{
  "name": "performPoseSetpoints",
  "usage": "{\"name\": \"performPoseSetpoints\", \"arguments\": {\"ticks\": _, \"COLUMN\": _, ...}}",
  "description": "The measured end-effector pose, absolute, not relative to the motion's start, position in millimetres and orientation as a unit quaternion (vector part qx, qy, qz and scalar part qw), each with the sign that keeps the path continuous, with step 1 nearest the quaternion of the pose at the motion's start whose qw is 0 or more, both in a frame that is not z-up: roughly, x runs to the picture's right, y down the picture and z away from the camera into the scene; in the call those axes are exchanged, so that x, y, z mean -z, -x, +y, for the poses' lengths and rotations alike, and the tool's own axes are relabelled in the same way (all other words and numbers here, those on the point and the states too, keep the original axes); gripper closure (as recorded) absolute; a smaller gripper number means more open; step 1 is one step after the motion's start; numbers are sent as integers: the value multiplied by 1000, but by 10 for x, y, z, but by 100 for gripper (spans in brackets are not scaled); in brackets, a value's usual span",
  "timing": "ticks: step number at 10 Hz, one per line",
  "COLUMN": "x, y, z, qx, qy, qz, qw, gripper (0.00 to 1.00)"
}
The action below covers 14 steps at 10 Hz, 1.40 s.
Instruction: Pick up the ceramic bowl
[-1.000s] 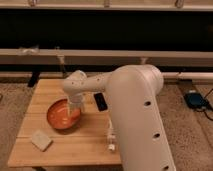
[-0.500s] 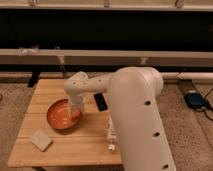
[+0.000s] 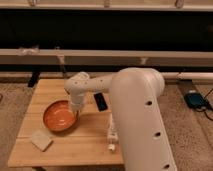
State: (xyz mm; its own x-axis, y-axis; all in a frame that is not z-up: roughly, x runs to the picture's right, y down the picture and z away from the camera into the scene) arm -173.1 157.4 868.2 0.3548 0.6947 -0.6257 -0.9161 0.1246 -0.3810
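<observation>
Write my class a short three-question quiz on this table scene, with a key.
1. True or false: the ceramic bowl sits on the wooden table.
2. Where is the pincer? A) at the bowl's right rim B) at the table's far-left corner C) on the floor
3. What lies at the table's near-left corner?
Key: 1 true; 2 A; 3 a pale square pad.

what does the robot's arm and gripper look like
Smooth cream-white arm, thick rounded links with a bulbous joint and a few small dark round holes on the big link; no cables or markings show. The gripper is the same pale colour, at the rim of the ceramic bowl.
</observation>
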Motion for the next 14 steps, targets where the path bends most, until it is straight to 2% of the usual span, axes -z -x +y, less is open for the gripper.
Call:
{"name": "performPoseSetpoints", "arguments": {"ticks": 3, "x": -8588, "y": 1639, "z": 1485, "qx": -562, "qy": 391, "qz": 134, "qw": 717, "gripper": 100}}
{"name": "performPoseSetpoints", "arguments": {"ticks": 8, "x": -8371, "y": 1442, "z": 971, "qx": -586, "qy": 396, "qz": 82, "qw": 703, "gripper": 100}}
{"name": "performPoseSetpoints", "arguments": {"ticks": 14, "x": -8400, "y": 1356, "z": 714, "qx": -591, "qy": 432, "qz": 16, "qw": 681, "gripper": 100}}
